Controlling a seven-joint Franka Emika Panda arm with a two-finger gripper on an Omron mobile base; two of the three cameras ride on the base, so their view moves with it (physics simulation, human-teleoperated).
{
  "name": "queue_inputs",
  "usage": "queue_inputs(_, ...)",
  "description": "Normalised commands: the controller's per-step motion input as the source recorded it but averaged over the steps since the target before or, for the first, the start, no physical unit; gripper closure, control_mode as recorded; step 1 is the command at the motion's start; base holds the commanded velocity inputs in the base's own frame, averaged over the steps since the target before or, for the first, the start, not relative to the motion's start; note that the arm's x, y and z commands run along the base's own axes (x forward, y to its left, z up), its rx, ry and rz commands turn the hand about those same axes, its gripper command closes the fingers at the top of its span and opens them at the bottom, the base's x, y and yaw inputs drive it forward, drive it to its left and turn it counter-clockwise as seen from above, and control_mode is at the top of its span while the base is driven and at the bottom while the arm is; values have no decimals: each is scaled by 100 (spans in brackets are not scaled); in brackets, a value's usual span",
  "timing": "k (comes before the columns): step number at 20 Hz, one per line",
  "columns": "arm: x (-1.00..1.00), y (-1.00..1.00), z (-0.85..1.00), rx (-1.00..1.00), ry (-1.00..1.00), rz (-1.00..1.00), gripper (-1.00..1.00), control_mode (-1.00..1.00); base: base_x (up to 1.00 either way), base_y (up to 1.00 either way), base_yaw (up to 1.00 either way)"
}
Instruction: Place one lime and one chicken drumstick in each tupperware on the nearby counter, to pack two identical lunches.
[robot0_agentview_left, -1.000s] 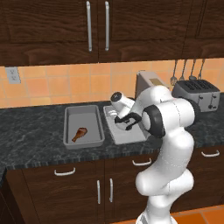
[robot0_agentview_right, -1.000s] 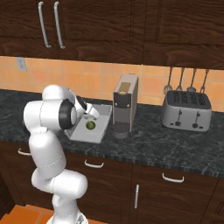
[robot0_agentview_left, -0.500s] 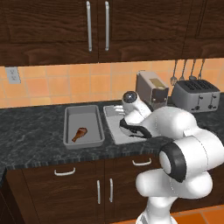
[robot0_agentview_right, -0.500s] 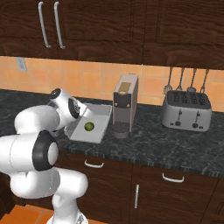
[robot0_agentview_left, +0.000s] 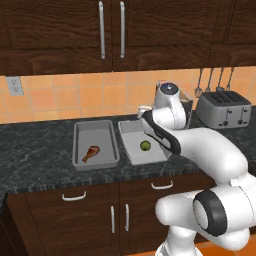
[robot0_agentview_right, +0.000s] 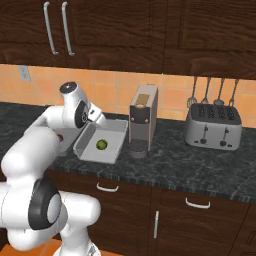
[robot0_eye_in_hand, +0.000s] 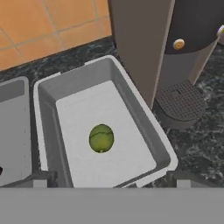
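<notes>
Your fingers (robot0_eye_in_hand: 107, 178) hover spread apart and empty just above the right tupperware (robot0_eye_in_hand: 148, 131); a lime (robot0_eye_in_hand: 101, 138) lies loose on its floor, near the middle. Left of that tray sits its twin, the left tupperware (robot0_agentview_left: 111, 142), holding one chicken drumstick (robot0_agentview_left: 91, 153) and no lime. Both trays rest on the dark marbled desk (robot0_agentview_left: 35, 160). The tall grey coffee machine (robot0_agentview_right: 143, 119) stands just right of the lime's tray — swing out carelessly and you could clip it; the lunches could also end up mismatched — each tray lacks one item.
</notes>
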Motion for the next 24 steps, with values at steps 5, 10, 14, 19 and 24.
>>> queue_inputs(5,-83,0,96,2,19,4,-100,-100,0,0,0)
queue_inputs(10,-100,-1,53,-1,-9,6,-100,-100,0,0,0)
queue_inputs(14,-100,-26,11,0,-19,7,-100,-100,0,0,0)
queue_inputs(19,-100,-23,0,0,-26,7,-100,-100,0,0,0)
queue_inputs(24,-60,0,0,-3,-15,1,-100,100,-40,-3,0)
